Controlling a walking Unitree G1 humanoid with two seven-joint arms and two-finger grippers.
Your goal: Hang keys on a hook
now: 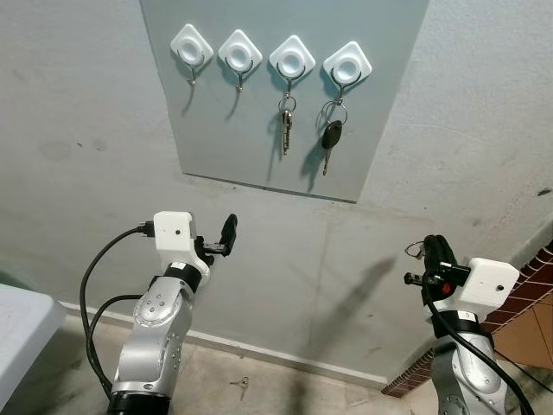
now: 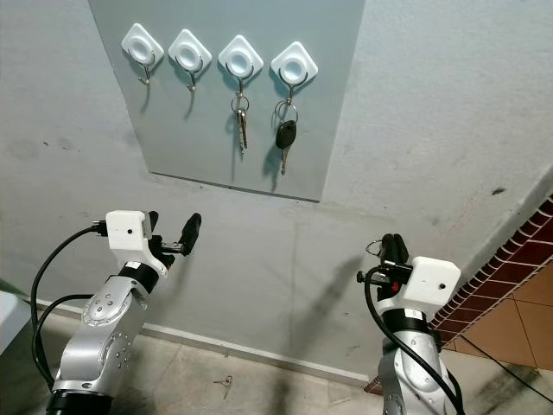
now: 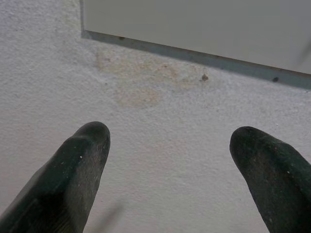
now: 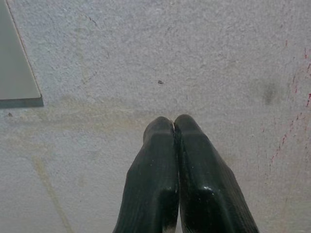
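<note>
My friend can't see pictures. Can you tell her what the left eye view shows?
Four white hooks sit in a row on a grey board; silver keys and a black key hang from the two on the right. Below, the left gripper and right gripper are raised toward the wall.

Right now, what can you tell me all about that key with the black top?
The black-topped key has a chunky dark head that looks like plastic and a thin metal blade pointing straight down. A metal ring at its top loops over the hook furthest to the robot's right, a white diamond-shaped holder on the grey board. It hangs freely against the board, apart from the silver keys beside it.
</note>
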